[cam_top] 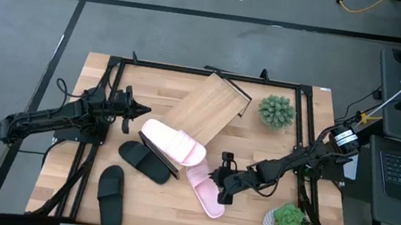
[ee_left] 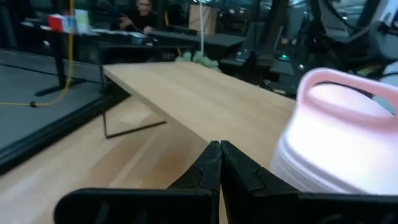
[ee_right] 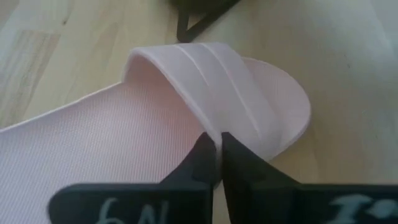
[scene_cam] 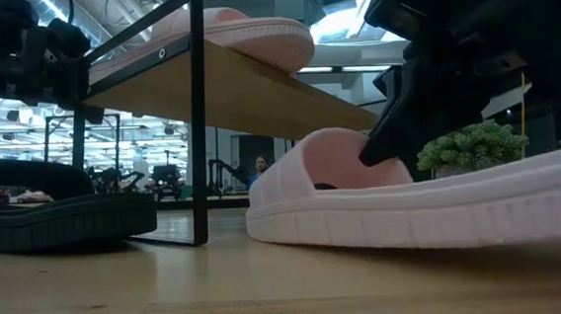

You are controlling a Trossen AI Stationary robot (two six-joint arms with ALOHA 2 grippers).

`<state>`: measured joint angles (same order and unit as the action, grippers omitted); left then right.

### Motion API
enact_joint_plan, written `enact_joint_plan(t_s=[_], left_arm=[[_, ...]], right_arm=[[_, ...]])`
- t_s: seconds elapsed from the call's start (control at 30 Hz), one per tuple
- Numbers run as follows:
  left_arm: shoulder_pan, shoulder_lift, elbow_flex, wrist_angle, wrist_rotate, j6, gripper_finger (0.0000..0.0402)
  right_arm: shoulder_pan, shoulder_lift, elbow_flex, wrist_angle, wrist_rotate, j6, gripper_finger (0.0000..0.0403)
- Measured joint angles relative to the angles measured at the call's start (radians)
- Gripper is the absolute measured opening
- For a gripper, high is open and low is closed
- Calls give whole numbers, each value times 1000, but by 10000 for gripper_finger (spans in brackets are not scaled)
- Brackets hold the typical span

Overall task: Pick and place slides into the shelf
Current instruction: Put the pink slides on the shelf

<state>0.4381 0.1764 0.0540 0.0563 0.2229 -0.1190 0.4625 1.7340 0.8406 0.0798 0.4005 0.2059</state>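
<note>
The shelf (cam_top: pixel 205 109) slants across the table's middle, and one pale pink slide (cam_top: pixel 173 142) lies on its lower end, which also shows in the left wrist view (ee_left: pixel 339 137). The second pink slide (cam_top: pixel 205 192) lies sole-down on the table to the right of it. One black slide (cam_top: pixel 143 161) lies at the shelf's foot and the other (cam_top: pixel 110 194) lies nearer the near edge. My right gripper (cam_top: pixel 220 187) is shut, with its tips at the second pink slide's strap (ee_right: pixel 211 81). My left gripper (cam_top: pixel 142 110) is shut and hovers left of the shelf. My right gripper has its shut fingertips (ee_right: pixel 208 146) at the open edge of the pink slide's strap (ee_right: pixel 208 124), near where the strap meets the sole. It comes slanting down from the table's right. The slide lies flat on the table. Whether the tips touch the strap, I cannot tell.
A spiky green plant (cam_top: pixel 276 111) stands right of the shelf's upper end. A potted plant (cam_top: pixel 288 223) sits at the near right corner. A black metal frame (cam_top: pixel 190 70) rims the table. Bare wood lies along the near edge between the slides.
</note>
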Motion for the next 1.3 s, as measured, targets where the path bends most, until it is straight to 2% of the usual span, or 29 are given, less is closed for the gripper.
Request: enact_joint_plan(t_s=[0.17,0.27,0.57,0.73,0.8,1.0,1.2,1.3], left_arm=[[0,0,0,3,-93,33,0],[0,0,0,8,-111,35,0],[0,0,1,85,-111,51,0],[0,0,26,117,-109,70,0],[0,0,54,116,-106,71,0],[0,0,120,89,-11,89,0],[0,0,132,83,-8,89,0],[0,0,132,78,-5,88,0]], right_arm=[[6,-21,0,-69,3,50,14],[6,-62,0,-149,27,100,14],[42,-238,-3,-388,128,221,13],[75,-308,-3,-440,206,256,13],[85,-338,-3,-467,225,261,13],[107,-435,-2,-521,289,258,13],[133,-539,-2,-596,381,247,13],[139,-583,-2,-629,390,233,13]])
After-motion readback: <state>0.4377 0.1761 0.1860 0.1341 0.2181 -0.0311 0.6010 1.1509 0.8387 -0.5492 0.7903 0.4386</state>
